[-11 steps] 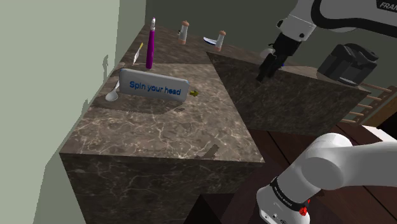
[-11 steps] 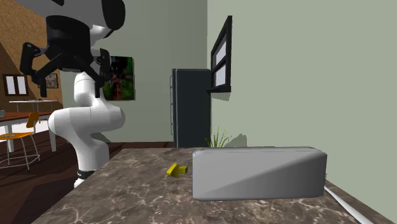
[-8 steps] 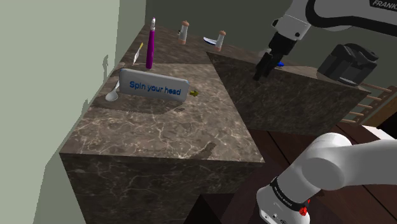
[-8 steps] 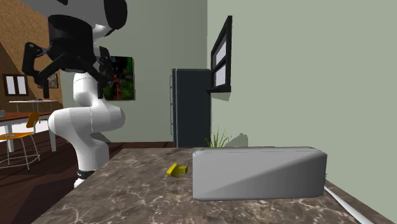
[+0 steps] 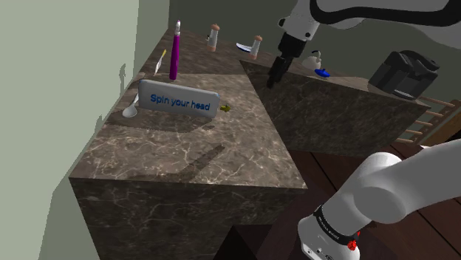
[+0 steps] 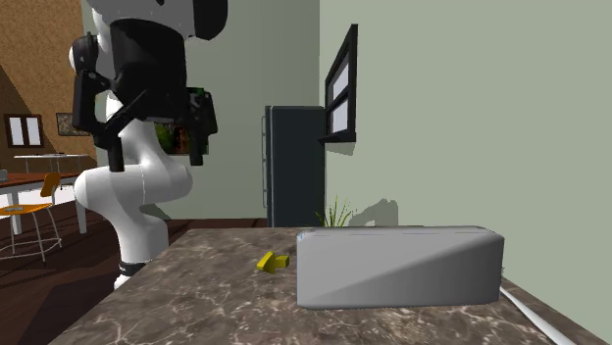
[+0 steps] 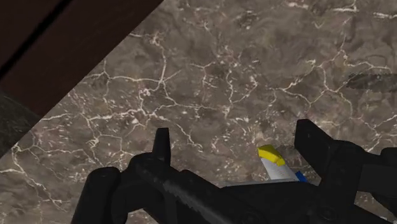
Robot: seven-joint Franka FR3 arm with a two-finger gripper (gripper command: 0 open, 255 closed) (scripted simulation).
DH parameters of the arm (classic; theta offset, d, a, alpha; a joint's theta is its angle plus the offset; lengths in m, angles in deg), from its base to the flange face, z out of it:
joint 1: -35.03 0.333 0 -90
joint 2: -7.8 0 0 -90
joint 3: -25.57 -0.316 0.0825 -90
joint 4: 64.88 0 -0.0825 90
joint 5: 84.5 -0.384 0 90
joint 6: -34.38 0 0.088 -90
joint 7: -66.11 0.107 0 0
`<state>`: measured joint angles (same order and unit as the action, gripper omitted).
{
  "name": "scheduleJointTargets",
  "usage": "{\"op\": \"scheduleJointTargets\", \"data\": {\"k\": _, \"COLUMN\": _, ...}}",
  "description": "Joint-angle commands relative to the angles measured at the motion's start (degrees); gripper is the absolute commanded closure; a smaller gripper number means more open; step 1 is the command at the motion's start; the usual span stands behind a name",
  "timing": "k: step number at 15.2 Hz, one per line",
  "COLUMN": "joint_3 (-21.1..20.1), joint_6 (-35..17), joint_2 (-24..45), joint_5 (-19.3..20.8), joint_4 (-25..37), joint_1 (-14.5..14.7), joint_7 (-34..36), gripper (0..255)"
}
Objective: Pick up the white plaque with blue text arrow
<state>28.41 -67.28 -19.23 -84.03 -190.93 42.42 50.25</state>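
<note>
White rounded-rectangle plaque [image 5: 179,102] with blue lettering is standing on its long edge on the dark, white-veined stone-look worktop [image 5: 185,159], near the wall. Its long axis is running across the shoulder view, lettered face showing there; the second exterior view is giving its plain grey back. Black tool [image 5: 271,80] is hovering well apart, fingers spread, gripping nothing.

Plaque [image 5: 179,102] stands on the counter [image 5: 192,159]; small arrow [image 5: 225,108] lies just beside it, shoulder view's right
</note>
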Motion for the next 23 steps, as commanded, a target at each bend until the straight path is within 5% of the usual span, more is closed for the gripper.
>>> {"op": "scheduleJointTargets", "data": {"k": 1, "joint_3": -0.2, "joint_6": -1.2, "joint_2": 4.6, "joint_5": -0.8, "joint_4": 2.8, "joint_1": 1.4, "joint_7": -2.2, "gripper": 0}}
{"op": "scheduleJointTargets", "data": {"k": 21, "joint_3": -7.7, "joint_6": 3.1, "joint_2": 43.4, "joint_5": -4.9, "joint_4": 40.0, "joint_1": 11.1, "joint_7": -20.2, "gripper": 0}}
{"op": "scheduleJointTargets", "data": {"k": 23, "joint_3": -7.8, "joint_6": 2.5, "joint_2": 43.7, "joint_5": -4.9, "joint_4": 39.7, "joint_1": 11.2, "joint_7": -20.4, "gripper": 0}}
